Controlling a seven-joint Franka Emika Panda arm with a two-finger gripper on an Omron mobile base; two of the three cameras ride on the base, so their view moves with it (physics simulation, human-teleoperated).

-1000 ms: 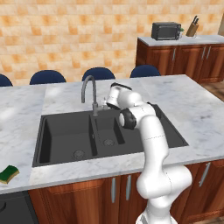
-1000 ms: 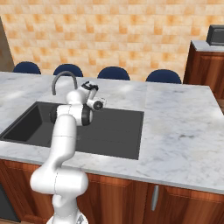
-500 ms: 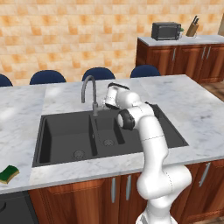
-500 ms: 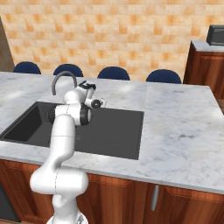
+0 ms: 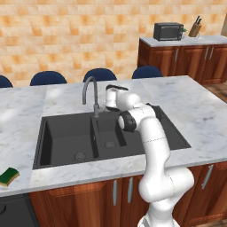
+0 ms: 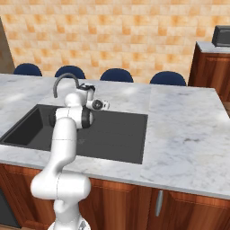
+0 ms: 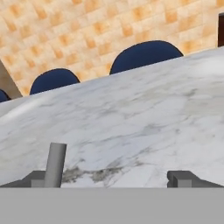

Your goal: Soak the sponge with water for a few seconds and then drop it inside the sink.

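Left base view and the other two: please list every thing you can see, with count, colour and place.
sponge: one, yellow and green, on the counter's near left corner, outside the sink.
sink: one, dark grey, two basins, set in the counter.
faucet: one, grey, behind the sink; no water runs.
counter: one, white-grey marble, around the sink.
chairs: four, dark blue, behind the counter.
cabinets: brown wood, far right by the wall.
microwave: one, black, on the far cabinets.
knife block: one, brown, right of the microwave.
wall: orange tiles, at the back.
arm: one, white, rising before the sink.
tool: one, open, empty, beside the faucet.
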